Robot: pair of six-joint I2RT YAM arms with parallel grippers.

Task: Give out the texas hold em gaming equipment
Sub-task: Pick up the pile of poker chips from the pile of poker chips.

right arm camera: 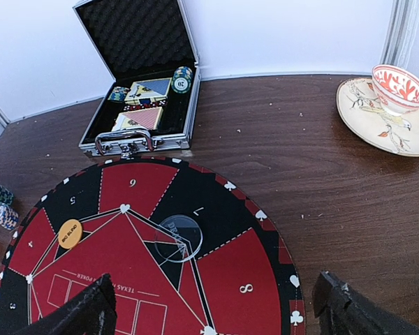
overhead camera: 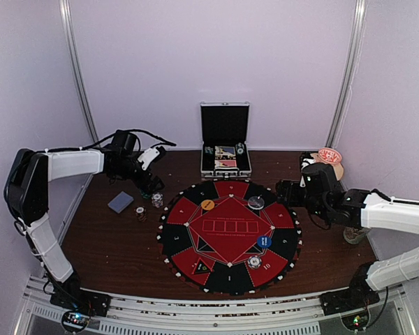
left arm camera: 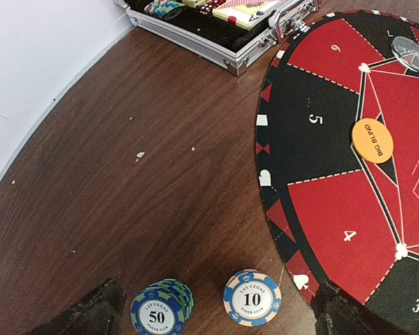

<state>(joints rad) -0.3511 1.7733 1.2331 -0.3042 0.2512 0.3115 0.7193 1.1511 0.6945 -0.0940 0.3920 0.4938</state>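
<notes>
Three short stacks of poker chips stand on the wood left of the round red-and-black mat (overhead camera: pixel 228 234): a blue-green stack marked 50 (left arm camera: pixel 160 310), a peach-blue stack marked 10 (left arm camera: pixel 252 298) and a brownish stack. My left gripper (left arm camera: pixel 216 317) hovers open over the first two, one stack near each finger. A grey-blue deck of cards (overhead camera: pixel 121 202) lies further left. On the mat are an orange disc (overhead camera: pixel 207 205), a clear dealer disc (right arm camera: pixel 178 237), a blue disc (overhead camera: pixel 264 242) and a single chip (overhead camera: pixel 254 262). My right gripper (right arm camera: pixel 213 314) is open above the mat's right side, holding nothing.
An open aluminium case (overhead camera: pixel 225 150) with more chips and card packs stands behind the mat. A red-white cup (right arm camera: pixel 400 87) on a tan plate (right arm camera: pixel 377 122) sits at the back right. White walls close in the table on three sides.
</notes>
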